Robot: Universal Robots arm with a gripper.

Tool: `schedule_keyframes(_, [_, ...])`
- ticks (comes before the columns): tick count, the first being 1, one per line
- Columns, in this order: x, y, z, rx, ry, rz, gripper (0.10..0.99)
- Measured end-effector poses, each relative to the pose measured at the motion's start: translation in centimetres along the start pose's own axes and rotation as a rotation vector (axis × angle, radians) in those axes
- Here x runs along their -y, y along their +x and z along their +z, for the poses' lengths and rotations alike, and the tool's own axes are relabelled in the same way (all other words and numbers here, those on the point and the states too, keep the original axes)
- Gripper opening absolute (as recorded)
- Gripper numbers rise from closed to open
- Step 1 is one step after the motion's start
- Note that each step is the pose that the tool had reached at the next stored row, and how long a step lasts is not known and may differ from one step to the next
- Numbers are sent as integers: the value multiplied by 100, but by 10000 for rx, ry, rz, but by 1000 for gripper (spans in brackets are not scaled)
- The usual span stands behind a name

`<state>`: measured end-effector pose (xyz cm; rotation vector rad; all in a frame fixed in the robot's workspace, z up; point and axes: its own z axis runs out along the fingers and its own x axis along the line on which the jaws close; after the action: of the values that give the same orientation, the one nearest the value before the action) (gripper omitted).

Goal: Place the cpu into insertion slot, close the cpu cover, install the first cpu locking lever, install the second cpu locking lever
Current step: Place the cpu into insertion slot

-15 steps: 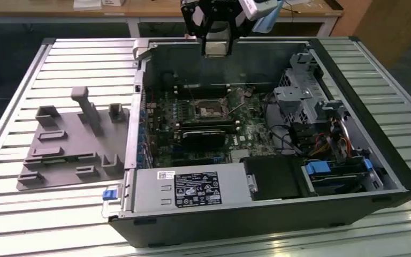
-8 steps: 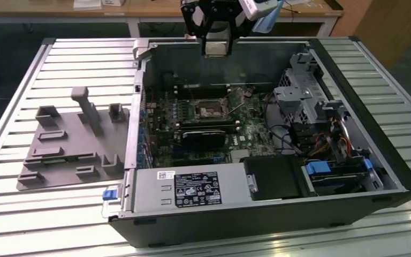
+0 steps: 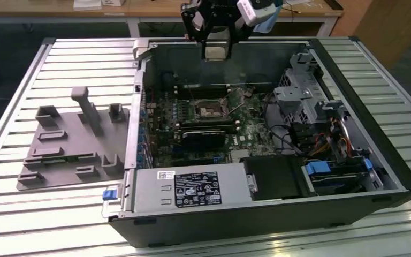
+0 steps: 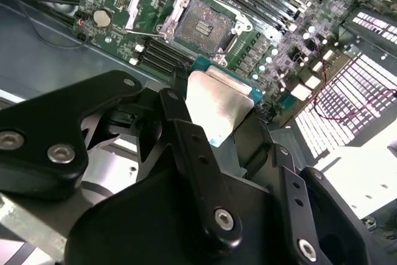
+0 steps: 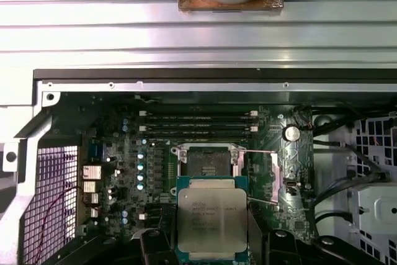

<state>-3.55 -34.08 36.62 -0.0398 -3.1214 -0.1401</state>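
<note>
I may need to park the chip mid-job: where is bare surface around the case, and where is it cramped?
Bare slatted table lies nearer the camera than the grey fixture, and at the exterior view's right of the case. Inside is crowded: drive cage and cables sit beside the open insertion slot. The gripper holds the cpu above the open case.

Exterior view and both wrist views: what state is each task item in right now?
cpu, gripped in the air, not seated
insertion slot, empty and uncovered
cpu cover, swung open beside the slot
gripper, shut on the cpu
computer case, side open
</note>
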Motion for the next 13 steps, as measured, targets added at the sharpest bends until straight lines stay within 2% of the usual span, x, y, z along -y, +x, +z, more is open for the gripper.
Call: schedule_keyframes(13, [21, 7, 231, 101, -3, -12, 541])
